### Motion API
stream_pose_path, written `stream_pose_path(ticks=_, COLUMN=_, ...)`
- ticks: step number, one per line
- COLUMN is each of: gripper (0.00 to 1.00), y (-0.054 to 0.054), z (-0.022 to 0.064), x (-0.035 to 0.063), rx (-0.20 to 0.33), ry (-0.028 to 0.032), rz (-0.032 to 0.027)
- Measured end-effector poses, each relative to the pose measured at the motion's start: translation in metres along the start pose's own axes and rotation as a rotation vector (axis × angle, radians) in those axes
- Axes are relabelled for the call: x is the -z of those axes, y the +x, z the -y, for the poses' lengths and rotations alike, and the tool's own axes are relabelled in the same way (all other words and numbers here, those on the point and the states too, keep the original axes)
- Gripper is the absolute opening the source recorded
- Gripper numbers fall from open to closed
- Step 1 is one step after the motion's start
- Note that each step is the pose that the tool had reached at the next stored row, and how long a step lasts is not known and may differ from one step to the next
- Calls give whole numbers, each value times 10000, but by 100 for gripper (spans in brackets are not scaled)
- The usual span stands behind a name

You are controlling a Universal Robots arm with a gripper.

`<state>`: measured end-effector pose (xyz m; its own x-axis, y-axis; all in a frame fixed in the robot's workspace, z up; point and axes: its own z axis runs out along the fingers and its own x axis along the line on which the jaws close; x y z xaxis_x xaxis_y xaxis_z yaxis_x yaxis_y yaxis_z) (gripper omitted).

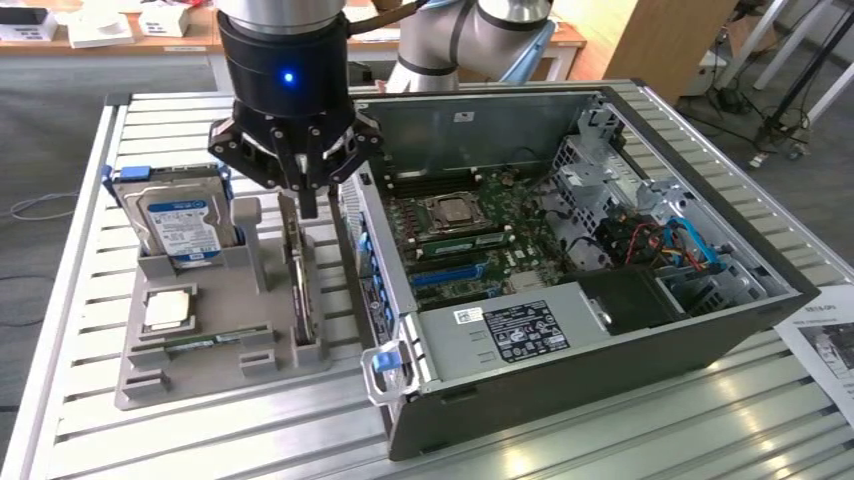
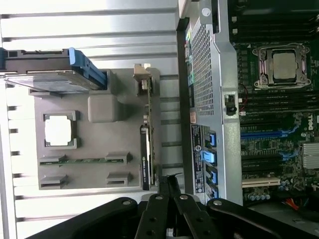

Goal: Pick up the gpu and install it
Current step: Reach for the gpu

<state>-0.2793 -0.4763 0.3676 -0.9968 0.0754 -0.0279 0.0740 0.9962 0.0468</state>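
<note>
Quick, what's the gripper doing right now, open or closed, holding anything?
Gripper: closed, holding nothing, tips just above the gpu, which stands on edge in the grey holder.

Text legible: "DELL" on the motherboard. Hard drive (image 1: 180, 225) blue label, power supply (image 1: 525, 330) black label, printed sheet (image 1: 825, 350): print too small to read.
</note>
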Motion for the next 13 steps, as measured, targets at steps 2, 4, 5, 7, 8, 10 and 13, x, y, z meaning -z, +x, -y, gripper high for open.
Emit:
stream_pose_path(ticks=2, gripper=11, y=28, z=0, x=38, rx=1, ry=-3, rz=2)
stream_pose_path(ticks=4, gripper=11, y=82, z=3, x=53, rx=1, ry=-9, rz=6)
stream_pose_path(ticks=5, gripper=11, y=116, z=5, x=55, rx=1, ry=-13, rz=13)
stream_pose_path(ticks=7, gripper=11, y=173, z=8, x=56, rx=0, ry=-16, rz=17)
stream_pose_path(ticks=8, gripper=11, y=199, z=9, x=57, rx=0, ry=-17, rz=17)
stream_pose_path(ticks=10, gripper=11, y=217, z=11, x=58, rx=-1, ry=-26, rz=17)
stream_pose_path(ticks=13, gripper=11, y=217, z=11, x=57, rx=0, ry=-32, rz=17)
